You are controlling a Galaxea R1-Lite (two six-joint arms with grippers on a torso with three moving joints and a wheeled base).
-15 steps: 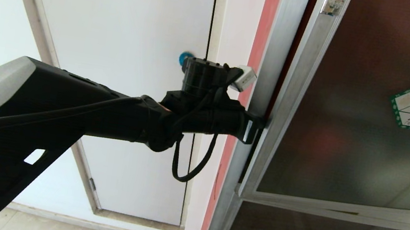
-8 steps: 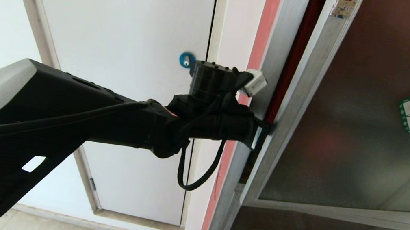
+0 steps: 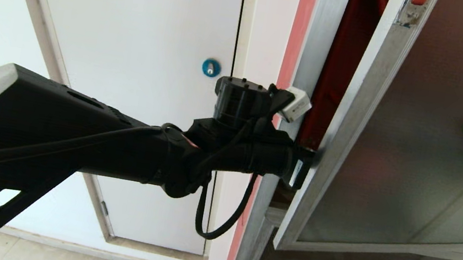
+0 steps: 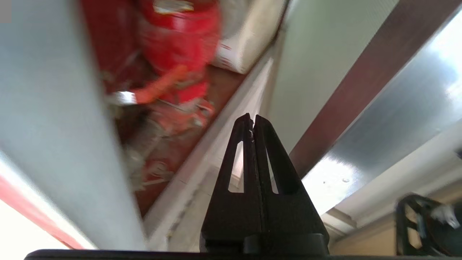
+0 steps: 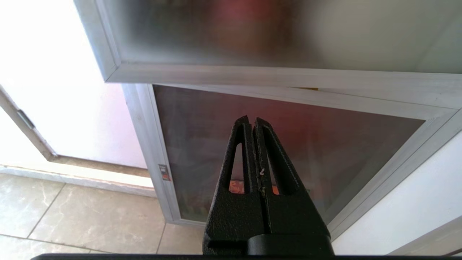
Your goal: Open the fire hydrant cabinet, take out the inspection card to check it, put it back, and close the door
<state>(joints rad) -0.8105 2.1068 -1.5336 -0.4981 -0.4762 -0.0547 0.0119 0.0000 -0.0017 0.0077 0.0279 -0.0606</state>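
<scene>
Head view first: your left gripper (image 3: 308, 158) is tucked behind the free edge of the door (image 3: 397, 142), fingers pressed together and holding nothing, working as a hook in the gap. That makes sense to me — closed tips are slim enough to slip between door frame and cabinet post, and they lever the panel without needing a handle. The door stands ajar on the fire hydrant cabinet (image 3: 314, 45), with a red strip of interior showing just beside the gripper. Through the left wrist view you see the tips (image 4: 252, 124) inside that opening, the red valve (image 4: 178, 39) and something white next to it beyond them; too blurred to call it the inspection card, so I can't place the card yet. Your right gripper (image 5: 252, 124) is clamped shut and empty, parked low, facing the smaller glass panel (image 5: 281, 151) beneath the door. My read: opening is underway, not finished.
</scene>
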